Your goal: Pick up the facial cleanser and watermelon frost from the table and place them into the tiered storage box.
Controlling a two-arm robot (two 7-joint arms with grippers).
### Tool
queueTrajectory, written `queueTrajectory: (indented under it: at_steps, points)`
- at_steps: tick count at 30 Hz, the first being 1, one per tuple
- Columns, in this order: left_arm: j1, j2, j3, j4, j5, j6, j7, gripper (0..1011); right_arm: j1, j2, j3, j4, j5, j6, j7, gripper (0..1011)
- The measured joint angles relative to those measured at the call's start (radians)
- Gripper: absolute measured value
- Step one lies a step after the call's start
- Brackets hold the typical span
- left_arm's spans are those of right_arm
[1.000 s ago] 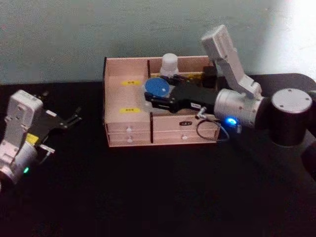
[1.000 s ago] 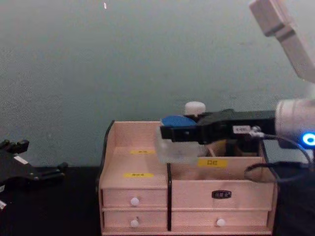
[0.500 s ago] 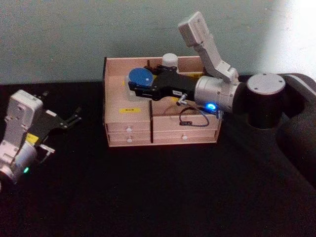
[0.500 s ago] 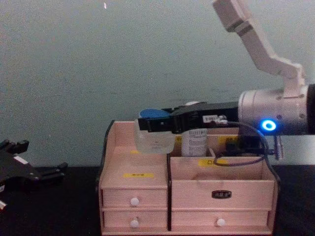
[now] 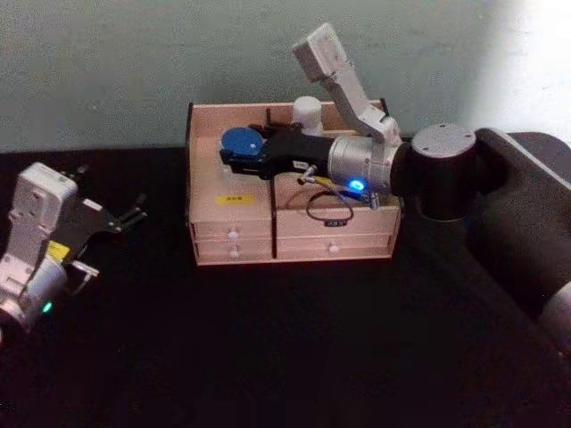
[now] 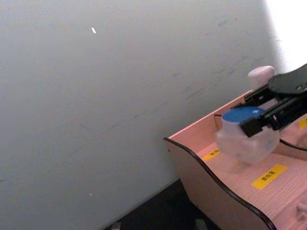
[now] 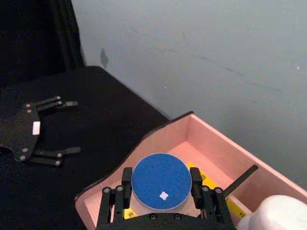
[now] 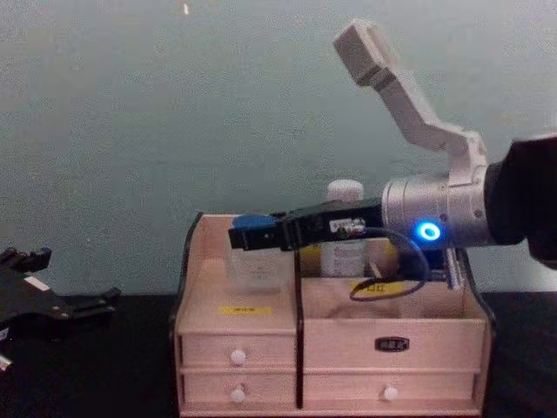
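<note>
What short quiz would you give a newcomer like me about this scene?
1. True or false: the right gripper is shut on the watermelon frost.
2. How does the facial cleanser sit? A: lying on its side. B: standing upright in the tiered storage box. C: shut inside a drawer.
3. Fill in: the left gripper, idle on the left, is ___ (open or shut).
Key: 1 true; 2 B; 3 open.

Facial cleanser (image 5: 307, 114) upright beside tiered storage box (image 5: 211, 209)'s left tier
</note>
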Motion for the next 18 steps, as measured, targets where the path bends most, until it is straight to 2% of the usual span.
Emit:
queueTrajectory:
  at_steps: [9, 18]
  points:
    - [0.000, 0.000, 0.000, 0.000, 0.000, 0.000, 0.000, 1001, 0.021, -0.031, -0.003, 0.069, -0.020, -0.008, 0.015, 718]
    - [0.000, 0.000, 0.000, 0.000, 0.000, 0.000, 0.000, 1001, 0.020, -0.035, 0.001, 0.075, -0.032, -0.007, 0.017, 717]
